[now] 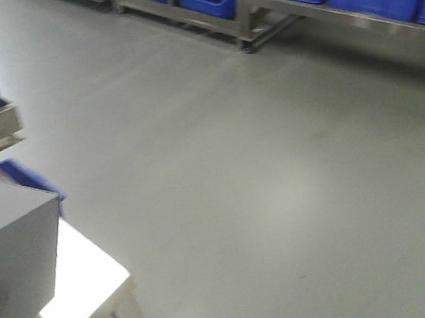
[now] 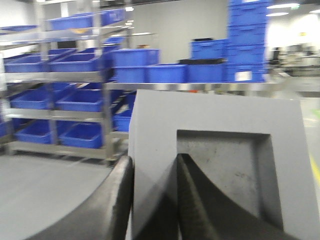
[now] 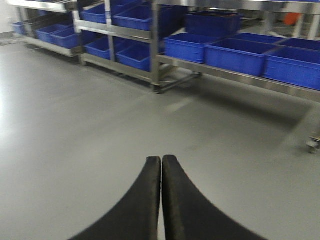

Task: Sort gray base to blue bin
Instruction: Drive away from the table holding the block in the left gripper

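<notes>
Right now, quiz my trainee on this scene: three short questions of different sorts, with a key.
1. True or false: the right gripper is shut and holds nothing.
2. What holds the base?
A. the left gripper
B. the right gripper
C. neither
3. Fill in: one left finger sits in the base's square ____.

Key: 1 true; 2 A; 3 recess.
</notes>
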You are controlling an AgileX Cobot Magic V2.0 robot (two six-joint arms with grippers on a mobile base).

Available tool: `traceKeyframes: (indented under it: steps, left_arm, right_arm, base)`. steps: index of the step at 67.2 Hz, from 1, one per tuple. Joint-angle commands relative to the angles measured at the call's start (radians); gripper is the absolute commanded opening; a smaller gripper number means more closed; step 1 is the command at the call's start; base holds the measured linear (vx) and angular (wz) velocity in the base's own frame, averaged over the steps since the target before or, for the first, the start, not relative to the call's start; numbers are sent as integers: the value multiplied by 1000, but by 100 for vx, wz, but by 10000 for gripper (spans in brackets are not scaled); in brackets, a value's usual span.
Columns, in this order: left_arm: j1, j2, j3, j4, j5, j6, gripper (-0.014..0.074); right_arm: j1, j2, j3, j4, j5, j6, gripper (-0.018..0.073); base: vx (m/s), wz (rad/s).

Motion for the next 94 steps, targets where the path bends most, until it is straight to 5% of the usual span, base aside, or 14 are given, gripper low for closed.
traceKeyframes:
  steps: [1,94]
  left_arm:
    - [-4,9,-28,-15,-111,-14,-8]
    - [-4,9,-28,-15,-111,-14,-8]
  right_arm:
    - [-5,18,2,-8,-75,-12,-5]
    - [-5,18,2,-8,-75,-12,-5]
  base:
    - [-2,-70]
    - [3,-57]
